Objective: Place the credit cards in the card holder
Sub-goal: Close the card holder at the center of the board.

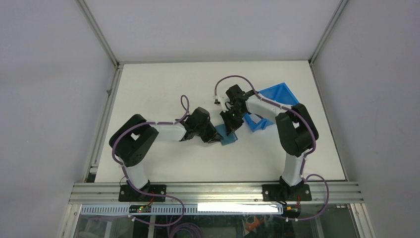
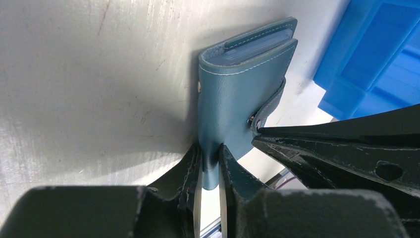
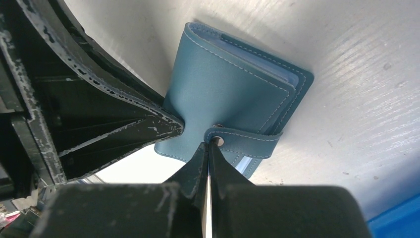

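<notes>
A white table (image 1: 158, 84) carries two black-and-white robot arms bolted along its near edge. A bright blue plastic bin (image 1: 280, 93) sits toward the far right corner, partly hidden behind the right arm. Both arms bend inward and meet near the table's middle, crowding each other over one small object.

The left gripper (image 2: 210, 173) reaches in low from the left, its jaws nearly closed and pinching one edge of the card holder (image 2: 233, 99). The right gripper (image 3: 208, 151) points down from the far side, jaws fully closed, tips touching the snap tab (image 3: 242, 139).

The card holder is a teal-blue wallet with pale stitching, folded closed. Lighter blue layers show between its covers. Whether cards are among them cannot be told.
</notes>
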`<act>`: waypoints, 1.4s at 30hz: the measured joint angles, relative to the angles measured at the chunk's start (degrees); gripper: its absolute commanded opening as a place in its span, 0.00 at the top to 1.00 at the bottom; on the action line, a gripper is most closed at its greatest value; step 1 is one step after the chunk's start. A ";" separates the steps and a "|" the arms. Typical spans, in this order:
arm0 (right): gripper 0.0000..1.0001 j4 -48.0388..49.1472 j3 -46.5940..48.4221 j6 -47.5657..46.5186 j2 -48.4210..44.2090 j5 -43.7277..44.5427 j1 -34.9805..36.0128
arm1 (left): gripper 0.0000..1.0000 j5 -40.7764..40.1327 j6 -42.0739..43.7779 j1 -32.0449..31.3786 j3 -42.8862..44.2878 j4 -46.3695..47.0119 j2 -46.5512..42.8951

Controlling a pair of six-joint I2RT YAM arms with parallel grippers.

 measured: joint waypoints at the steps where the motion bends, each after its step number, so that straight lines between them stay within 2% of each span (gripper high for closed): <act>1: 1.00 0.00 0.00 0.02 0.00 -0.09 -0.13 | 0.91 0.00 0.00 0.00 0.00 0.13 0.07; 22: 1.00 0.52 -0.11 1.05 -1.49 -0.28 -1.33 | 0.91 0.44 -0.20 0.02 0.00 1.44 0.59; 42: 1.00 -0.04 0.00 0.94 -0.09 1.55 0.39 | 0.91 0.52 -0.31 0.02 0.00 1.57 0.70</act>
